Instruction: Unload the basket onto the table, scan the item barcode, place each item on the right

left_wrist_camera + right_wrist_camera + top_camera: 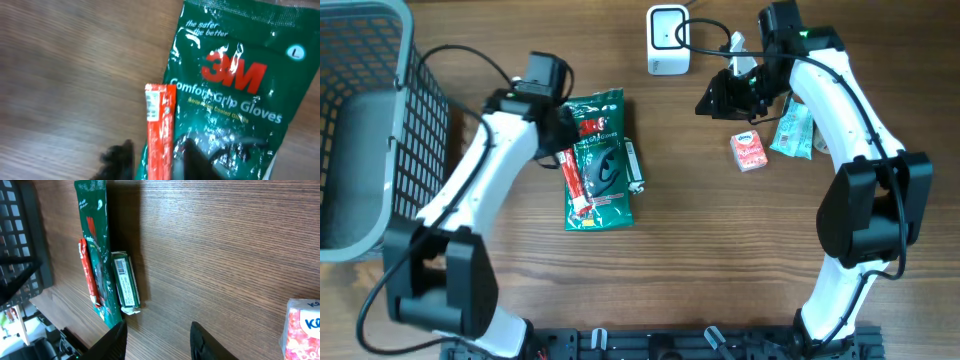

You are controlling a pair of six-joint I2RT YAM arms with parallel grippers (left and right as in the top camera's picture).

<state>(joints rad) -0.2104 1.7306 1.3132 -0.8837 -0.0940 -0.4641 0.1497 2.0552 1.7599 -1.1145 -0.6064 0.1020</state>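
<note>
Overhead view. A wooden table (680, 260) carries a grey wire basket (360, 130) at 9 o'clock. A green glove packet (605, 165) lies left of centre, and a white scanner (667, 40) stands at 12 o'clock. A teal packet (792, 130) lies at 2 o'clock, with a red-and-white tissue pack (749, 150) just beside it. The item, a red stick (576, 183), lies along the glove packet's 9 o'clock edge. A small green box (633, 167), barcode up, lies at its 3 o'clock edge.

Left wrist view: the left gripper (159, 147) is spread, one finger on either side of the stick.

Right wrist view: the right gripper (159, 327) is spread and empty above bare wood.
</note>
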